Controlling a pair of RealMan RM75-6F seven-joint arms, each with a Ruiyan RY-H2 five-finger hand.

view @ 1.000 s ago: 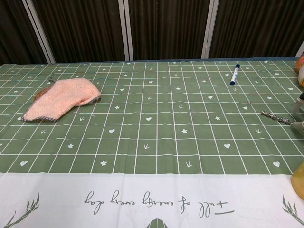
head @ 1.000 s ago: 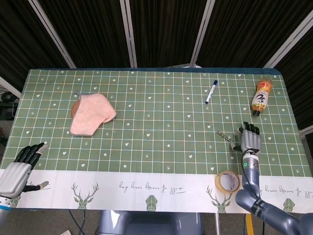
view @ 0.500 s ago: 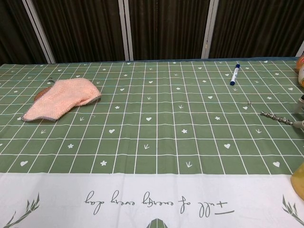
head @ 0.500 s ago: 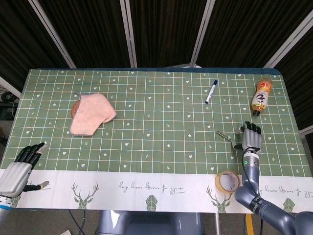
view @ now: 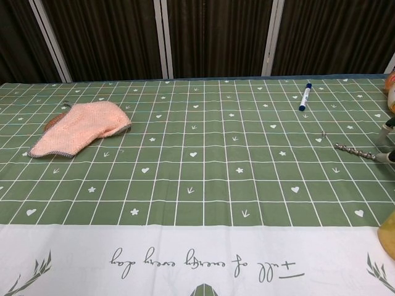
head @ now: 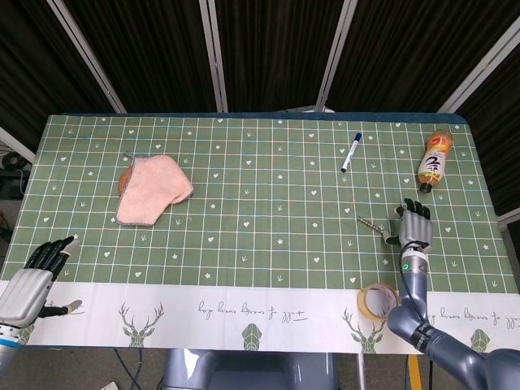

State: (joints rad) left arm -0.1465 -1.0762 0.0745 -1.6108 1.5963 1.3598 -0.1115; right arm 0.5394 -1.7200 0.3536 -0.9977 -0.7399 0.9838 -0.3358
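Note:
My right hand (head: 415,228) hovers over the right part of the green checked table (head: 268,203) and pinches the end of a thin metal drill bit (head: 370,223), which points left, just above the cloth. The chest view catches only the bit (view: 355,152) and a sliver of that hand (view: 389,154) at the right edge. My left hand (head: 36,276) hangs at the table's front left corner with straight fingers, holding nothing; the pink cloth (head: 152,188) is the nearest thing, well away from it.
The pink cloth (view: 81,127) covers a brown object (head: 124,180) at the left. A blue marker (head: 351,152) lies at the back right, an orange-labelled bottle (head: 435,158) on its side to the right of it. A tape roll (head: 379,300) sits at the front right edge.
My right hand has drifted slightly to the left, carrying the drill bit with it. The left hand stays put.

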